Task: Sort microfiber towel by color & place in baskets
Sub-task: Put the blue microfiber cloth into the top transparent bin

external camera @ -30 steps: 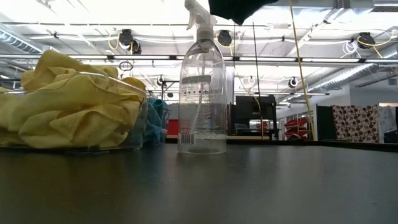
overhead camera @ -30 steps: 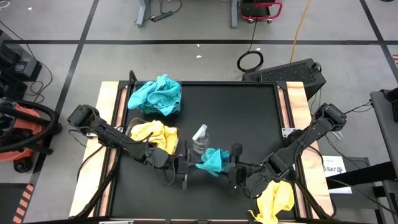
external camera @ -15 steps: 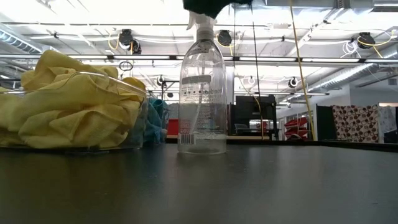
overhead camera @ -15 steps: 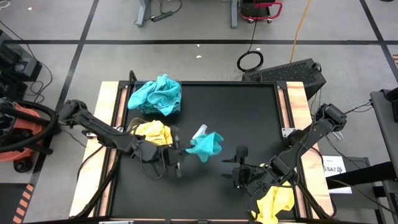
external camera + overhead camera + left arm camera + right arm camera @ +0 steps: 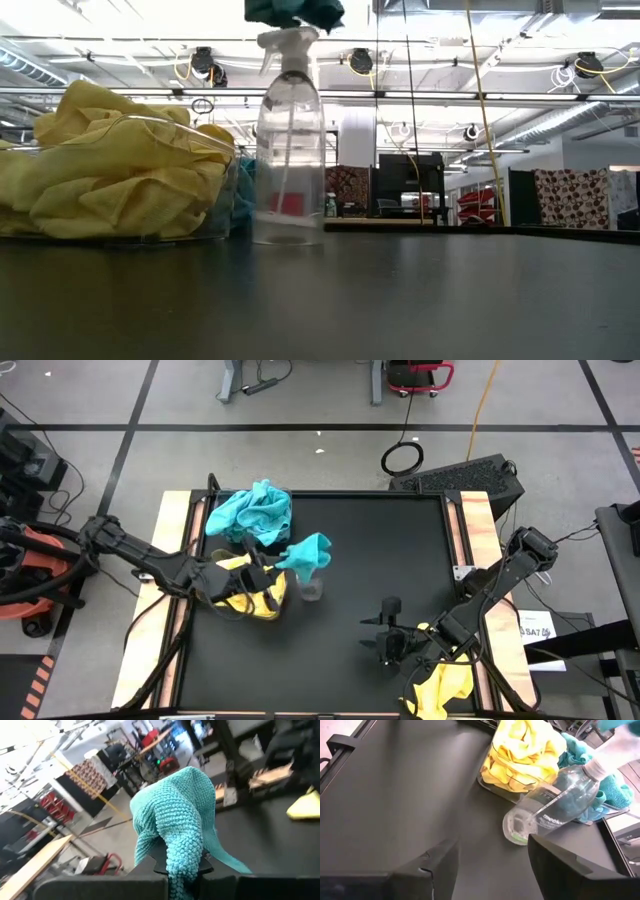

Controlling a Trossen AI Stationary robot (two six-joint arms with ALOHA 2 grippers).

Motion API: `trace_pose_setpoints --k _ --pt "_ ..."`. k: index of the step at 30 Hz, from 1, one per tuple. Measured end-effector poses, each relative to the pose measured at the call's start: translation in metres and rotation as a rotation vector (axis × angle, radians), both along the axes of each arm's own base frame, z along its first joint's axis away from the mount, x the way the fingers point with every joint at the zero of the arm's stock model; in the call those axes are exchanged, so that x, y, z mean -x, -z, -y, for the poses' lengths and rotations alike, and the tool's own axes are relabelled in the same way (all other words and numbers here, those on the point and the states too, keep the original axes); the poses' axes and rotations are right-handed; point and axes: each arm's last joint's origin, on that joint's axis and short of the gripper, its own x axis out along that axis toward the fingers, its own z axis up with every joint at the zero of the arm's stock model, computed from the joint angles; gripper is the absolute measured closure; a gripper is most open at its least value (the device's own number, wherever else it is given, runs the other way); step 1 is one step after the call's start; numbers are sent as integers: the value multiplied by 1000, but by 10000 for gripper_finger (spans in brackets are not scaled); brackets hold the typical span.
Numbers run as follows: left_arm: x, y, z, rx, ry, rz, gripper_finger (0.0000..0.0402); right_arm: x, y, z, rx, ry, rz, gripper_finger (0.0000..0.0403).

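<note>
Hiding left gripper [image 5: 272,572]: teal towel [image 5: 305,553].

Spray bottle [image 5: 311,588] stands mid-mat, just at 3 o'clock of yellow-filled basket [image 5: 246,582]; mat [image 5: 400,550] toward 1–3 o'clock lies open.

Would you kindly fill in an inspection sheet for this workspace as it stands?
Surface: black table top, wooden side rails.
Job's things: yellow basket holds yellow towels; teal pile behind it; a yellow towel at the near right edge.
Clutter: clear spray bottle beside the yellow basket.
Grippers: left gripper shut on a teal towel, raised above the bottle; right gripper open, empty.
Cables: coiled black cable on the floor.
Surroundings: workshop room, nothing else noted.
</note>
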Motion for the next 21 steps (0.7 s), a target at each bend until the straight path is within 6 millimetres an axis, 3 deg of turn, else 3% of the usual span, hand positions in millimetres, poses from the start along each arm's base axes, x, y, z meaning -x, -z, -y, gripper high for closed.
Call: trace_pose_setpoints --k 11,21 --pt "19 -18 -7 16 15 64 388 1 1 0 7 -1 -10 188" --pt "27 -19 -36 -103 -258 -34 388 1 1 0 6 -1 -9 188"
